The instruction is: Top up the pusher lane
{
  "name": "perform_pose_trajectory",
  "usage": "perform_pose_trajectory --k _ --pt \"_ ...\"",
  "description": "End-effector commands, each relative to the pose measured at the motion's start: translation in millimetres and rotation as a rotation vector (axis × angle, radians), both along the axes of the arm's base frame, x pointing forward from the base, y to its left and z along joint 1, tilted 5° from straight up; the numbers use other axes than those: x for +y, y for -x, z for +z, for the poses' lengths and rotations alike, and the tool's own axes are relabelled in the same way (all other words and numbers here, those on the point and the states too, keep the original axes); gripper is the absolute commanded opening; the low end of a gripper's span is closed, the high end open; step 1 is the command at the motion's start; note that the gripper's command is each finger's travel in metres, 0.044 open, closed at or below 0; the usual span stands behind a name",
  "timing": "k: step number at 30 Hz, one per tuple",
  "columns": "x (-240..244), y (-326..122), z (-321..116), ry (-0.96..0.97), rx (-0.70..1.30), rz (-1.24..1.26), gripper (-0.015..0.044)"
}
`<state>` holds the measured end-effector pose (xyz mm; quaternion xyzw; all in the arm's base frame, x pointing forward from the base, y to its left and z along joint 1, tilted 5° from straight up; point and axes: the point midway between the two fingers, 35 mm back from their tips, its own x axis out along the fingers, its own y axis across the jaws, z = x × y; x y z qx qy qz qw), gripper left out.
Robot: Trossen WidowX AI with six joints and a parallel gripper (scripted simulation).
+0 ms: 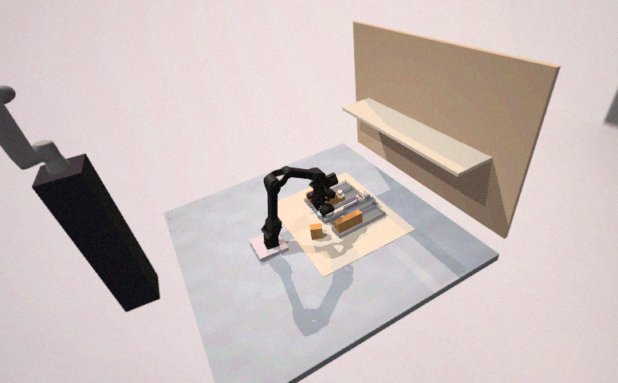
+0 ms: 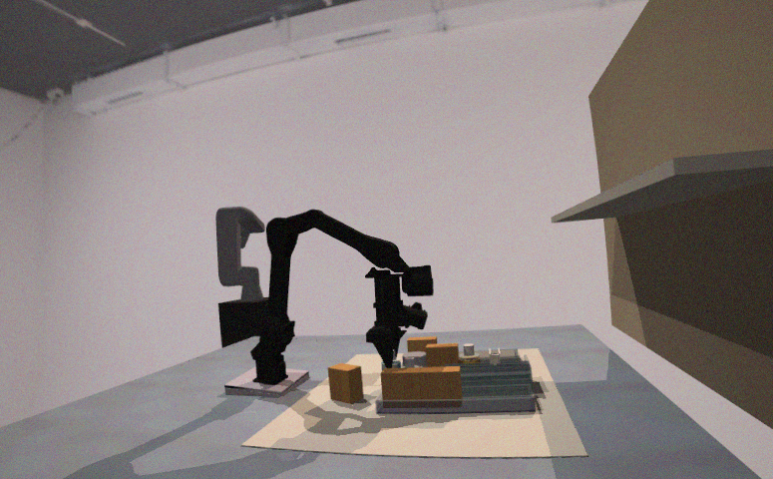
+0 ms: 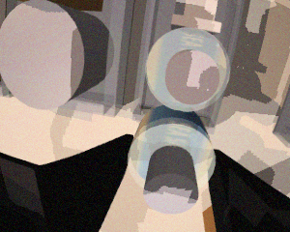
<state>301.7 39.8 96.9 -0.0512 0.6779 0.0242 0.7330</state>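
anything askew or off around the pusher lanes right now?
Nothing stands out. The gripper is shut on the loose jar, lined up just in front of the matching jar in its lane. The grey cylinder sits in the neighbouring lane. The loose brown box stands upright on the mat.

You will find no legible text, label, brand, number or sign in any of the three views. The two clear jars [image 3: 172, 166], the orange cartons [image 2: 420, 382] and the tan wall panel [image 1: 450, 108] all present plain, unmarked faces at this resolution.
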Motion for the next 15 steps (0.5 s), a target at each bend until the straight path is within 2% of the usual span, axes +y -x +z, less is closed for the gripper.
perform_pose_trajectory --k 1,15 --pt "0.7 -9.4 3.3 -0.001 -0.026 0.0 0.0" --pt "1.5 -16.0 4.3 -0.001 -0.027 0.0 0.0"
